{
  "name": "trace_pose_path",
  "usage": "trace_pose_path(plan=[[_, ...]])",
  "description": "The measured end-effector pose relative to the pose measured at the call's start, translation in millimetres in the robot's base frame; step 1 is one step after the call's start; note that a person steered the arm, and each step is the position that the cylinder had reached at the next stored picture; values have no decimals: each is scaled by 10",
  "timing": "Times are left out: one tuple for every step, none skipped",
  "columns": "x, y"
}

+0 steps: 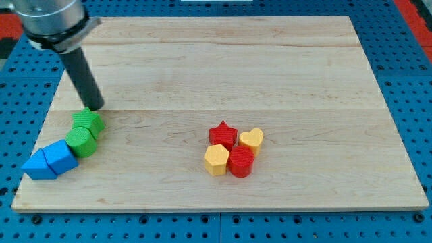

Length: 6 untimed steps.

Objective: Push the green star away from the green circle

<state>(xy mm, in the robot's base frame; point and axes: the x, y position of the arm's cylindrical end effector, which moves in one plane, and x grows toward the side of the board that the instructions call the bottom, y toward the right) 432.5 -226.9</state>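
The rod leans in from the far left, my tip (bare, gripping nothing) touching the green star's far edge, green circle just nearer.

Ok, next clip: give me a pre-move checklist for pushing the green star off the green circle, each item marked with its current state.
1. My tip in view and located: ok, it sits at the upper edge of the green star.
2. Star and green circle identified: ok, they sit touching, circle just below the star.
3. Tip on the correct side for separating them: not ok, it is on the star's far side from the circle, so pushing down drives them together.
4. Neighbours near the circle: not ok, the blue blocks touch it at lower left.
5. Red and yellow cluster out of the way: ok, far to the view's right.
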Motion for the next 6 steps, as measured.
trace_pose_path(plan=[[7, -771], [240, -769], [592, -508], [599, -155], [538, 59], [448, 266]])
